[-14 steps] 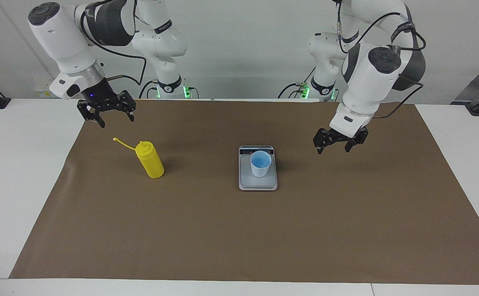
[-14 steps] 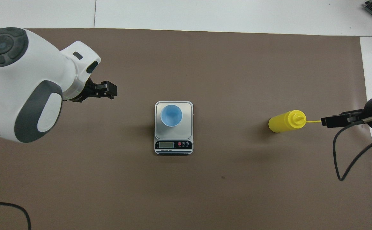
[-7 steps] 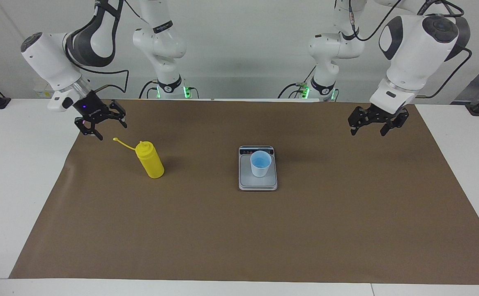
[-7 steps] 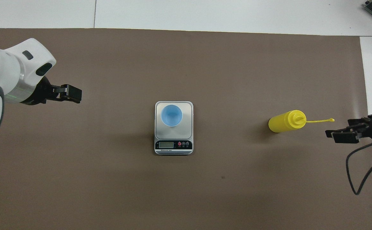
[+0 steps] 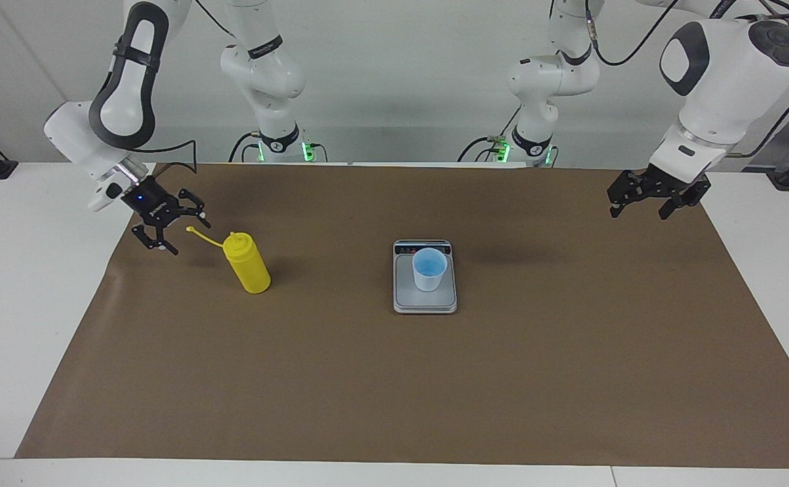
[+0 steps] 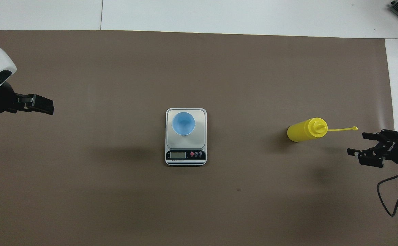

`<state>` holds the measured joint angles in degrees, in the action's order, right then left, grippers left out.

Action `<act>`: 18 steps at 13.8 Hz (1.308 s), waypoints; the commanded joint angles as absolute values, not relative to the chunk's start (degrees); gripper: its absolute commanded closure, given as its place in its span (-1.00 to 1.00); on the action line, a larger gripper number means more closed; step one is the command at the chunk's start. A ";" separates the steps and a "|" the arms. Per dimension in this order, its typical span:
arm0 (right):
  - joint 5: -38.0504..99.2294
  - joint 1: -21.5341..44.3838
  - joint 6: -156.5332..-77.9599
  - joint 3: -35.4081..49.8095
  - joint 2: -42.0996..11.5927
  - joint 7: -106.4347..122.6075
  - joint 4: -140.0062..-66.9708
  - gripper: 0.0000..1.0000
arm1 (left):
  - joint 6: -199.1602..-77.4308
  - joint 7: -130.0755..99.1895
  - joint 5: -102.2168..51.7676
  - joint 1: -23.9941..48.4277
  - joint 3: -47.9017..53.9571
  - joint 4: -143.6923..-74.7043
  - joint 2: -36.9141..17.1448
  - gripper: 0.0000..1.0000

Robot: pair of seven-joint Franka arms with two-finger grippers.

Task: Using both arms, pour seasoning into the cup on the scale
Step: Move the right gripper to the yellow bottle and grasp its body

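Right end effector (image 5: pixel 181 226) hangs low over the brown mat (image 5: pixel 394 379) at the right arm's end of the counter (image 5: pixel 22 284), fingers apart and empty, just beside the tip of the yellow seasoning bottle's (image 5: pixel 248 263) cap strap (image 5: pixel 203 236) but not touching it. That bottle stands on the mat, well apart from the scale (image 5: pixel 425 301). Near the middle of the mat lies the scale, its dark display strip at the end nearer the robots, with the pale blue cup (image 5: pixel 429 269) upright on its grey plate. Left end effector (image 5: pixel 650 201) hovers over the mat's edge at the left arm's end, fingers apart, holding nothing.
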<state>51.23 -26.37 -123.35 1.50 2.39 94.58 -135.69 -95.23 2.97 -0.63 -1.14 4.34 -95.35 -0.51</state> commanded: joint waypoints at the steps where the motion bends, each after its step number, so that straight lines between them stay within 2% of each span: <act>1: 57.29 -26.63 -124.98 1.93 1.06 104.65 -137.46 -1.00 | -89.23 3.69 0.09 -1.49 5.01 -89.94 -0.96 -1.00; 9: 68.37 -25.05 -122.79 2.20 -0.88 115.13 -139.66 -1.00 | -86.75 -0.96 -2.82 -1.67 5.36 -87.81 -0.44 -1.00; 15: 73.03 -21.27 -121.91 2.20 -1.05 116.98 -139.83 -1.00 | -84.90 0.00 0.26 -1.06 5.45 -86.83 -0.09 -1.00; 18: 77.95 -21.09 -120.94 2.20 -4.29 122.24 -139.92 -1.00 | -85.25 2.64 0.09 -1.49 5.45 -87.10 -0.09 -1.00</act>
<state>74.57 -20.70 -122.33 2.07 -1.77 117.71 -139.60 -85.87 1.32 -0.83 -1.13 5.23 -87.34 -0.46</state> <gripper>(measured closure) 0.000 0.000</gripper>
